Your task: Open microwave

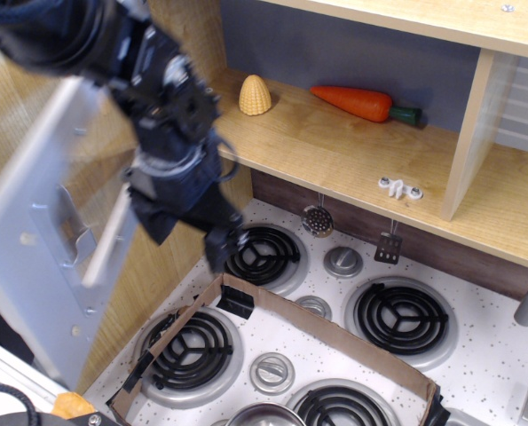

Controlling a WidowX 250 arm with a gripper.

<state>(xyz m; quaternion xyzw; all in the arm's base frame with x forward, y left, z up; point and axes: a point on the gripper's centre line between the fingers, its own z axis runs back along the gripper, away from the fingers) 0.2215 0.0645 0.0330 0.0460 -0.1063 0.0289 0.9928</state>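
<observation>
- observation.image view: I see the microwave door swung wide open, its pale inner face toward the camera, up and to the left of the gripper.
- Door window cutout shows as a slanted slot in the panel; the wood side wall is just behind the door.
- Gripper is motion-blurred, pointing down, hanging off the dark arm that comes in from the top left corner.
- Jaw state: I cannot tell. Blur hides the tips; nothing visible between them.
- Gripper looks up against the door's edge, pushing it open.
- Just right of the jaws: rear-left stove burner. Below them: cardboard strip lying across the stovetop, with the front-left burner further down.
- Up and right of the jaws: the open wooden shelf, holding a yellow corn piece and an orange carrot, well apart from each other.
- Right of the jaws, under the shelf edge: a small strainer and a spatula hanging.
- White clip sits on the shelf near the divider.
</observation>
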